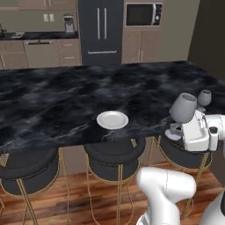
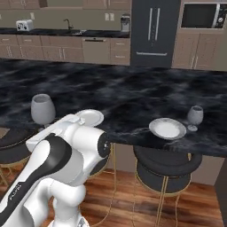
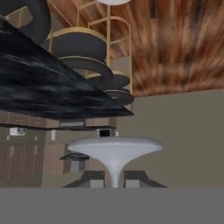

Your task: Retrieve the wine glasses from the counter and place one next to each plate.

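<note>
Hand (image 3: 114,180) grips a wine glass (image 1: 183,108) (unlabelled) by its stem.

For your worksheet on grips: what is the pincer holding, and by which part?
A wine glass, held by its thin stem just above the foot, between the pincer fingertips.

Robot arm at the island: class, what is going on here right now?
The gripper is shut on the stem of a wine glass, carrying it tilted above the island's near edge. A second glass already stands beside one plate. The other plate has no glass next to it yet.
</note>
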Robot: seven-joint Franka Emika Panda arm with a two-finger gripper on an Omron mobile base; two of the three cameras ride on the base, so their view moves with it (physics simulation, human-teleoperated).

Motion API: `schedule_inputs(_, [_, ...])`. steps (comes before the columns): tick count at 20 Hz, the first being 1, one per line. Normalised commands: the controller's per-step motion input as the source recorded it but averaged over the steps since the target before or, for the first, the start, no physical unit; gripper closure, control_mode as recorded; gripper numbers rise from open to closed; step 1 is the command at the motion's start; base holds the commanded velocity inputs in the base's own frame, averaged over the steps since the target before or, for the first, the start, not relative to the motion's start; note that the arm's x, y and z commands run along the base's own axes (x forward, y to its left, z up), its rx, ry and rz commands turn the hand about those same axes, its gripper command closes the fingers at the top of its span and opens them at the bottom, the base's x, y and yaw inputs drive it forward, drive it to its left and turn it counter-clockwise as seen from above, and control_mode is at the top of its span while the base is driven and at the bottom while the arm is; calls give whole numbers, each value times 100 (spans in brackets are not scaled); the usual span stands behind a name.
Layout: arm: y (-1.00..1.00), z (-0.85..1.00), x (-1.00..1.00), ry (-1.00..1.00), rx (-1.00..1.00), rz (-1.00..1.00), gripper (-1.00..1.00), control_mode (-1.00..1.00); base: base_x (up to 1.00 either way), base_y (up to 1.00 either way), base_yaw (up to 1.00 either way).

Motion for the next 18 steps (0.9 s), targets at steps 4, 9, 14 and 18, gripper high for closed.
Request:
schedule_inputs(4, [0,0,0,0,0,0,100,100,60,-31,12])
schedule_inputs(9, [0,0,0,0,0,0,100,100,58,-4,20])
schedule_inputs(14, [0,0,0,0,0,0,100,100,41,-21,33])
schedule_inputs(18, [0,0,0,0,0,0,100,100,28,-42,41])
